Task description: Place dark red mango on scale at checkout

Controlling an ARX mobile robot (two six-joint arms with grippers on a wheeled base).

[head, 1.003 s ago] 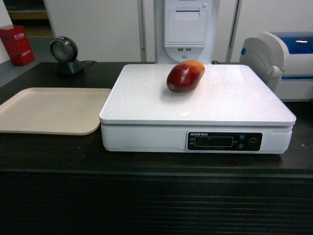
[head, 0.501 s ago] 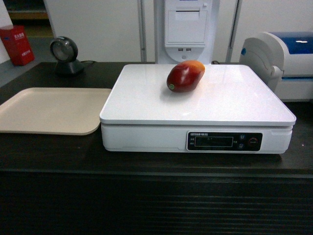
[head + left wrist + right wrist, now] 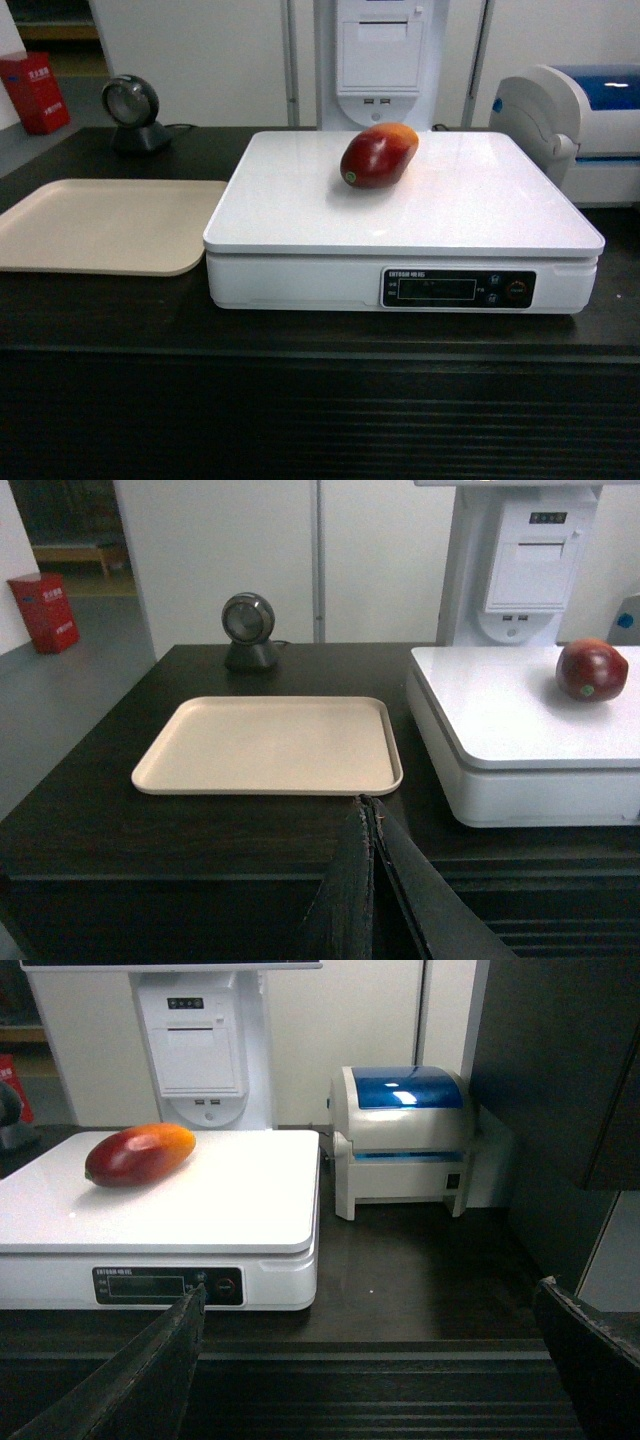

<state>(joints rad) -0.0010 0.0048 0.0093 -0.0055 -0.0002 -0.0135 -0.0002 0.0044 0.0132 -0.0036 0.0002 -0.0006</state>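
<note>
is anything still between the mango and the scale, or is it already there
Nothing visible stands in the way: the dark red mango already lies on the scale, on the rear part of its white top. Neither claw is near it.

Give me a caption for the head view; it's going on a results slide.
Dark red mango resting on the white scale at the black checkout counter, beige tray alongside.

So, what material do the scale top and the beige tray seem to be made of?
The scale top looks like glossy white plastic or coated metal: it reflects the ceiling lights and the dark red mango. The beige tray looks like matte moulded plastic, with rounded raised rim and no glare.
</note>
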